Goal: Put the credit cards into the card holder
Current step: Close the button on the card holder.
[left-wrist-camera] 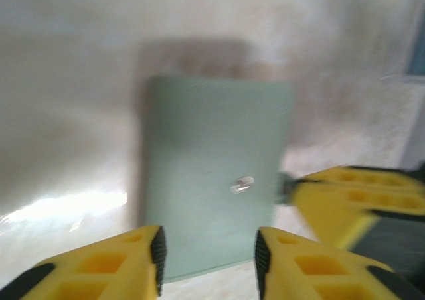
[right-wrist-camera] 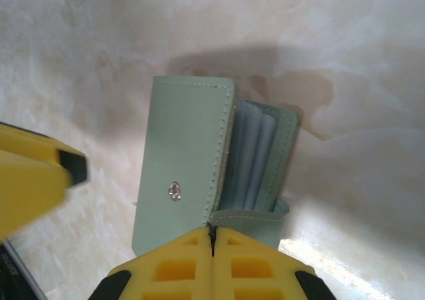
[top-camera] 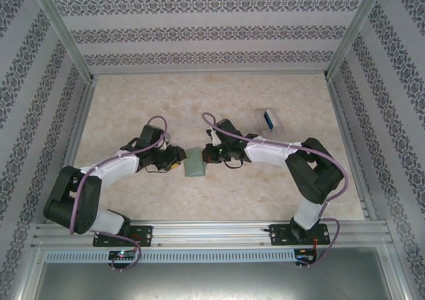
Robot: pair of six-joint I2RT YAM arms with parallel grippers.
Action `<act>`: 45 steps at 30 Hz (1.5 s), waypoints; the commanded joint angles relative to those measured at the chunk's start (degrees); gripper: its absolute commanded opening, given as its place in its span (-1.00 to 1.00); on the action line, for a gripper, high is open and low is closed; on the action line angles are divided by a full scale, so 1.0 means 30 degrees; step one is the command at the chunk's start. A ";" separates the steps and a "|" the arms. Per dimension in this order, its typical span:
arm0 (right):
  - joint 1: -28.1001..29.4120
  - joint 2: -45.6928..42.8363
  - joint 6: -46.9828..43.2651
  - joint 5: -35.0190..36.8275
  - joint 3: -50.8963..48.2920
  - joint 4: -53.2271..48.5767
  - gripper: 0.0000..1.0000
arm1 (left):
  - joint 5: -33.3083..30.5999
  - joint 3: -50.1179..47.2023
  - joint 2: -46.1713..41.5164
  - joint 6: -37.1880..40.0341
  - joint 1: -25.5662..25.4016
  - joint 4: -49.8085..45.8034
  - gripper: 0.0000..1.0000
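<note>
left gripper [left-wrist-camera: 208,253] part open and empty, right gripper [right-wrist-camera: 212,237] closed tight at the near edge of the grey-green card holder [right-wrist-camera: 186,160], which lies between them on the beige table [top-camera: 219,94], clear plastic box [top-camera: 269,119] farther back (something blue inside)

Overhead camera, fixed above and behind the arm bases, looks down and forward across the whole table [top-camera: 265,94] from far off; the card holder [top-camera: 194,162] sits small at centre. The left wrist camera peers down past the left gripper [left-wrist-camera: 207,247] at the frame's bottom edge, close in and blurred. The right wrist camera looks steeply down past the right gripper [right-wrist-camera: 212,237], close and sharp. All three views share the card holder and the table around it; each wrist view catches the other gripper at its side.
</note>
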 commanded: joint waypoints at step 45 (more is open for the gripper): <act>0.0873 0.2445 0.0075 0.0590 0.2980 -0.2262 -1.00 | 0.0442 0.1664 0.4336 0.1826 -0.0960 0.1109 -0.58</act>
